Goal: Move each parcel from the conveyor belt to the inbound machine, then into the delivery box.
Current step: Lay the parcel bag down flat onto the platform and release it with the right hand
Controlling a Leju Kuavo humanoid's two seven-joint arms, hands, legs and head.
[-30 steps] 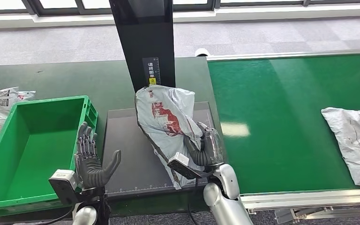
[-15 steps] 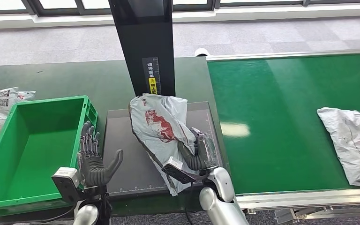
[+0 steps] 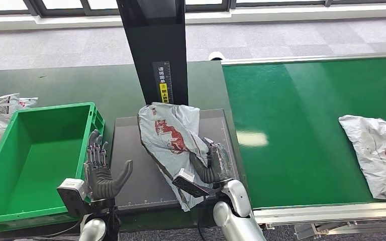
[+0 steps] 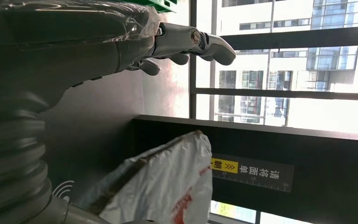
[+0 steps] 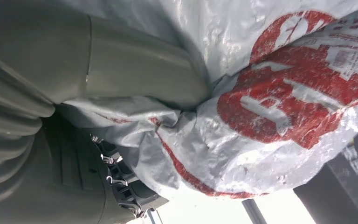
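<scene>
Right robot hand [image 3: 215, 163] clutches grey parcel [image 3: 173, 135] — fingers mostly hidden; left robot hand [image 3: 100, 173] spread, holding nothing.

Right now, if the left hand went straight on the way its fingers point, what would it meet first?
Probably nothing close. The left hand is open beside the green box, fingers pointing forward and up over the dark scanner plate. The black post stands off to its right; depth is unclear.

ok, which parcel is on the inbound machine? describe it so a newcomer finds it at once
Find the tall black post in the middle; at its foot lies the dark grey scan plate. The parcel is the crumpled grey bag with red print over that plate, held by the right hand. The other grey bag lies alone on the green belt.
</scene>
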